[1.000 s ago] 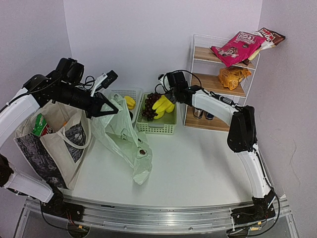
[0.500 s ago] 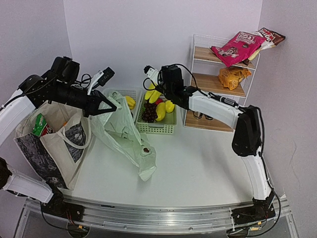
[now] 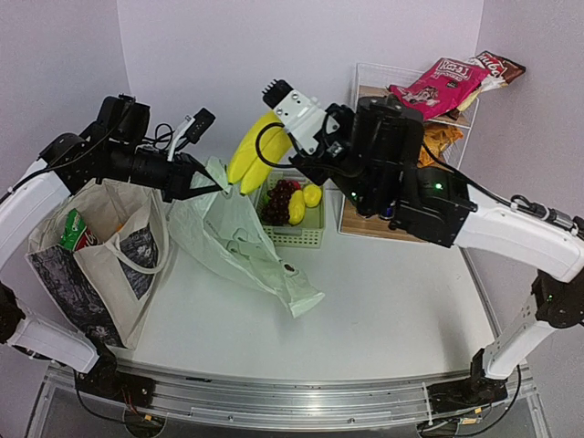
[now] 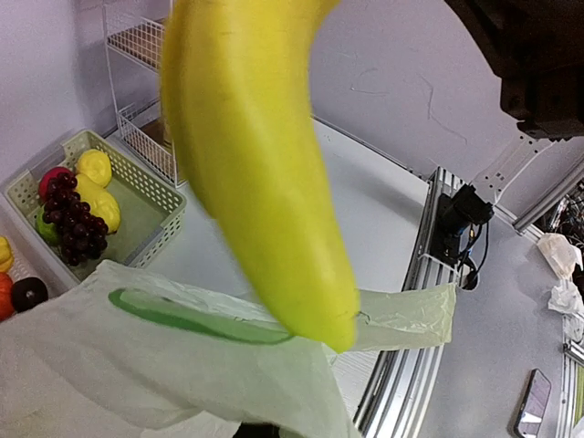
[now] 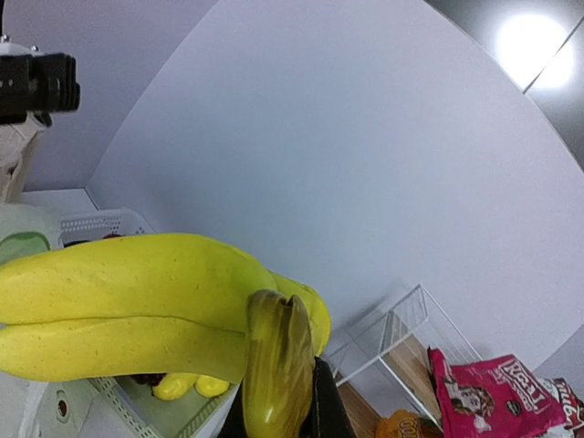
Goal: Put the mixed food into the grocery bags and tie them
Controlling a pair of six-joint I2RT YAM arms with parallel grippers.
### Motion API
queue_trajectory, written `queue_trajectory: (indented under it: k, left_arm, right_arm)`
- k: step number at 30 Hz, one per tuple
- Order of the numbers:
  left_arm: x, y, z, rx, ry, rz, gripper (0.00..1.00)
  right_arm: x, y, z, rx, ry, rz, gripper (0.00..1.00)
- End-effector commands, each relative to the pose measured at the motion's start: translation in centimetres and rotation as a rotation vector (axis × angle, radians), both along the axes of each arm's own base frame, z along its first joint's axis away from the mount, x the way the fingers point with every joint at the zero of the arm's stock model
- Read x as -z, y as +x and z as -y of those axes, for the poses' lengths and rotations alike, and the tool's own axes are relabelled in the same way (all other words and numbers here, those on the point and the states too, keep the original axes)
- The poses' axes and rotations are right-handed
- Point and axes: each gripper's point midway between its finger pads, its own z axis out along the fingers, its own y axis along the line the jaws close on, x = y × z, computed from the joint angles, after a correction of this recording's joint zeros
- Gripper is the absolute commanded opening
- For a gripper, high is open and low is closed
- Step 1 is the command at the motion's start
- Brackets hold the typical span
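The left arm (image 3: 36, 196) rises from the table's (image 3: 383, 310) near-left corner, climbs along the left edge to a high bent elbow, and sends its black forearm rightward, roughly level. The left gripper (image 3: 203, 185) is closed, its fingers pinching the upper edge of the plastic bag (image 3: 237, 237). The right arm (image 3: 511, 233) stands up from the near-right corner, folds at an elbow by the right edge, and reaches left and high above the table's far half. The right gripper (image 3: 272, 137) points left, clamped on the stem of the bananas (image 3: 248, 157).
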Motion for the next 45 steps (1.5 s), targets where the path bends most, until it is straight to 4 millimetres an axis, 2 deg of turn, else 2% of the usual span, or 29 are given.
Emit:
queue_trajectory:
  k: [1, 4, 7, 11, 14, 18, 20, 24, 30, 32, 34, 37, 40, 42, 45]
  left_arm:
    - [-2.9, 0.7, 0.3, -0.019, -0.075, 0.039, 0.00]
    - [-3.3, 0.6, 0.5, -0.007, -0.089, 0.040, 0.00]
    - [-3.4, 0.5, 0.8, 0.009, -0.100, 0.028, 0.00]
    - [-3.4, 0.3, 0.8, 0.019, -0.105, 0.025, 0.00]
    - [-3.5, 0.0, 0.8, 0.030, -0.110, 0.023, 0.00]
    - [-3.7, -0.4, 1.1, 0.055, -0.128, 0.007, 0.00]
    - [-3.7, -0.5, 1.2, 0.058, -0.136, -0.003, 0.00]
    - [-3.9, -0.6, 1.3, 0.053, -0.160, -0.039, 0.00]
    - [-6.0, -1.1, 2.5, 0.114, -0.248, -0.115, 0.00]
    - [-7.2, -1.1, 2.7, 0.129, -0.287, -0.126, 0.00]
    - [-8.3, -0.7, 2.7, 0.134, -0.326, -0.148, 0.00]
    - [-9.4, 0.1, 2.2, 0.123, -0.362, -0.160, 0.00]
    - [-9.7, 0.2, 1.9, 0.119, -0.373, -0.163, 0.00]
    - [-9.7, 0.3, 1.7, 0.110, -0.377, -0.167, 0.00]
    - [-9.8, 0.6, 1.3, 0.089, -0.375, -0.167, 0.00]
  right_arm:
    - [-0.2, -1.9, 3.9, 0.095, 0.086, -0.045, 0.00]
    - [0.6, -3.8, 3.6, 0.068, 0.111, -0.094, 0.00]
    - [2.8, -4.2, 1.7, 0.067, 0.150, -0.151, 0.00]
    - [5.3, -3.3, 0.7, 0.147, 0.218, -0.195, 0.00]
    - [6.1, -1.9, 1.7, 0.248, 0.245, -0.190, 0.00]
    - [7.8, 0.0, 1.3, 0.308, 0.255, -0.197, 0.00]
    - [7.9, 0.7, 0.8, 0.322, 0.265, -0.197, 0.00]
    - [8.5, 1.4, -1.7, 0.322, 0.244, -0.191, 0.00]
    - [9.8, 1.9, -3.4, 0.331, 0.220, -0.189, 0.00]
    - [10.0, 1.8, -4.0, 0.298, 0.223, -0.202, 0.00]
    - [10.8, 0.6, -5.8, 0.193, 0.195, -0.234, 0.00]
    - [13.4, -1.6, -8.4, -0.008, 0.102, -0.343, 0.00]
    - [16.3, -3.2, -8.6, -0.106, 0.056, -0.464, 0.00]
    - [17.1, -3.3, -7.9, -0.117, 0.050, -0.520, 0.10]
    - [17.4, -2.5, -6.3, -0.102, 0.064, -0.608, 0.48]
